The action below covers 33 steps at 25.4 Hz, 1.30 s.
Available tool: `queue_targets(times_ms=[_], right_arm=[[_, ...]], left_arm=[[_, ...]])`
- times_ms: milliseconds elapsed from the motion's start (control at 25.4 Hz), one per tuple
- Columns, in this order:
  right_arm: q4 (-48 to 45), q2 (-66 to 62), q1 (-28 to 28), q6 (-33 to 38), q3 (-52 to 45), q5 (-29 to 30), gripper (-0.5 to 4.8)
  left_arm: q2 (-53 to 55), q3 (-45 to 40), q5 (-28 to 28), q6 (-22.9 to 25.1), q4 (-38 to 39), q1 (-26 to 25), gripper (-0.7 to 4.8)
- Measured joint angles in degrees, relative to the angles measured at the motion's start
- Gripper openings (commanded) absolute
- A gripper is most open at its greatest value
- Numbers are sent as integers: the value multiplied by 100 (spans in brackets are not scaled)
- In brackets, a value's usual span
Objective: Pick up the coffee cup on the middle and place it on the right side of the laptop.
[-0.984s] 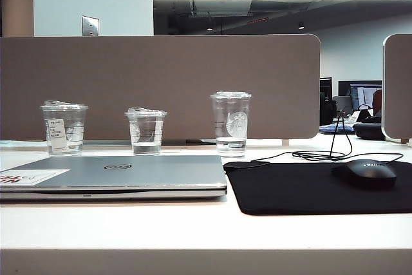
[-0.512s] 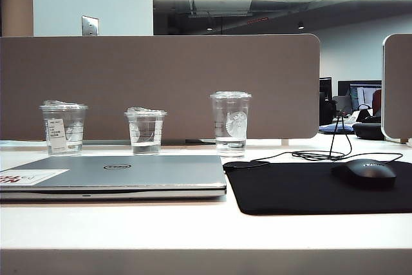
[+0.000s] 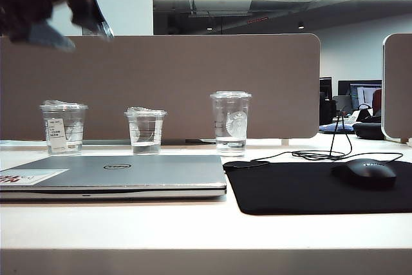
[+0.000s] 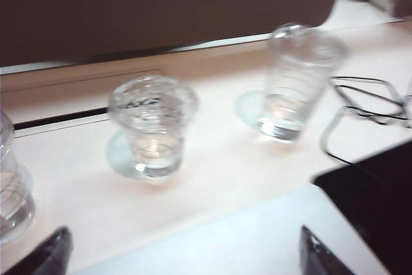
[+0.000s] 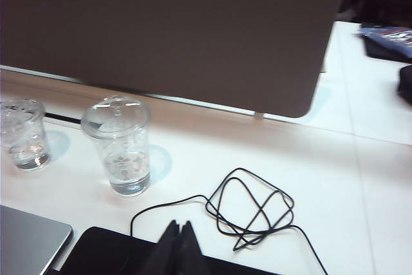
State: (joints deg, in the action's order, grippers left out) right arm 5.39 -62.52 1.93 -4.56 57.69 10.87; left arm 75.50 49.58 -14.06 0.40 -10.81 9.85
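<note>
The coffee cup (image 3: 146, 131), short and clear with a lid and thin dark lines, stands in the middle of a row of three cups behind the laptop (image 3: 116, 174). In the left wrist view the coffee cup (image 4: 153, 123) lies ahead of my left gripper (image 4: 183, 256), which is open and empty, above the laptop lid (image 4: 244, 236). In the exterior view the left gripper (image 3: 89, 37) is a blurred shape high at the top left, well above the cups. My right gripper (image 5: 179, 236) is shut and empty over the black mouse pad (image 5: 109, 252); it does not show in the exterior view.
A labelled short cup (image 3: 64, 127) stands left of the coffee cup, a taller logo cup (image 3: 230, 122) to its right. The mouse pad (image 3: 309, 188) with a mouse (image 3: 367, 173) lies right of the laptop, a looped black cable (image 3: 322, 154) behind it. A brown partition (image 3: 193, 82) backs the desk.
My left arm has come into the exterior view at the top left, blurred by motion. The cups, laptop and mouse have not moved.
</note>
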Motion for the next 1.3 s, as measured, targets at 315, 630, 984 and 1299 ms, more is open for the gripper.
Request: queue_targets(times_ms=[315, 630, 984, 1299], right_arm=[[-387, -444, 79, -2, 109, 87, -5], [-824, -911, 76, 0, 138, 79, -5], [-1143, -1325, 144, 2, 188, 72, -5], [-1200, -1397, 153, 0, 190, 72, -5]], left_arm=[[1716, 372, 122, -24, -1029, 33, 479], [3110, 1429, 275, -26, -1453, 223, 479], [4256, 2837, 796, -24, -968, 356, 479], [4642, 3235, 896, -24, -892, 361, 479]])
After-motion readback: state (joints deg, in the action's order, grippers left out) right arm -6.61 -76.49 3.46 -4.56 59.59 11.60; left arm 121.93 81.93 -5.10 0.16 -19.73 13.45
